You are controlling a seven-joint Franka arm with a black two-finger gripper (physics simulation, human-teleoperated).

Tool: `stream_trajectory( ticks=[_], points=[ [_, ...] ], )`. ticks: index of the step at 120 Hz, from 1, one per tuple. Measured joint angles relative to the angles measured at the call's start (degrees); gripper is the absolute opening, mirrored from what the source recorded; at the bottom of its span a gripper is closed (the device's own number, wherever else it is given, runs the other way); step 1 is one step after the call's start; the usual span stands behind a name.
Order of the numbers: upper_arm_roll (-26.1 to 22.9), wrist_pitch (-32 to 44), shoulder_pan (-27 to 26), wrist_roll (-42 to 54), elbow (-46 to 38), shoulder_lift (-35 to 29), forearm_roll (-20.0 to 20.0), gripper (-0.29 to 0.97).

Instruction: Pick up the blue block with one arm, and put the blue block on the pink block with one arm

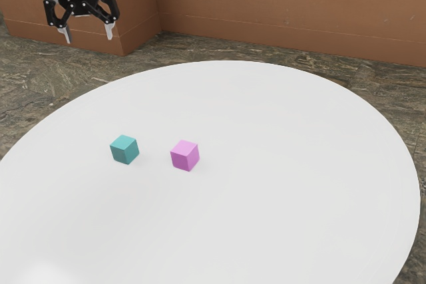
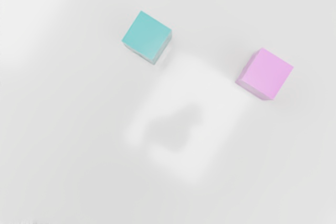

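We count one blue block (image 1: 124,149), one pink block (image 1: 184,155), one round white table (image 1: 279,118) and one gripper (image 1: 88,35).

The blue block, more teal than blue, sits flat on the table towards the exterior view's left, one face up. The pink block sits near it on the exterior view's right, also flat. The two are apart, with bare tabletop between them.

The blue block is a cube, so we find no long axis in it: all of its visible edges look alike. In the exterior view it is turned so that a vertical edge faces the camera, with two side faces and the top showing. The pink block is turned in much the same way. In the wrist view we look down on both blocks, mostly on their top faces: the blue block (image 2: 147,36) and the pink block (image 2: 264,73) each sit like a diamond, corners pointing out. A soft grey shadow (image 2: 176,132) lies on the table, lower in that view than both, nearer the blue block.

Our gripper hangs high at the exterior view's upper left, well above the table and well apart from both blocks. Its two fingers are spread wide and hold nothing.

Behind the table we see a brown wall (image 1: 299,4) and a stone-patterned floor (image 1: 40,71).
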Motion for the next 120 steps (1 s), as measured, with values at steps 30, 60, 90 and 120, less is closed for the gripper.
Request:
stream_trajectory(
  ticks=[30, 60, 90, 120],
  points=[
    [-1.39, -0.68, 0.56, -1.61, 5.39, -2.9, 0.5, 0.68],
    [-8.27, -1.34, -3.96, -2.67, 8.28, -6.19, 2.18, 0.68],
    [-8.4, -1.42, -0.29, -3.36, 8.03, -5.42, 1.48, 0.68],
    [-4.76, -3.26, -0.58, -3.9, -3.43, -6.06, -5.2, 0.68]
  ],
)
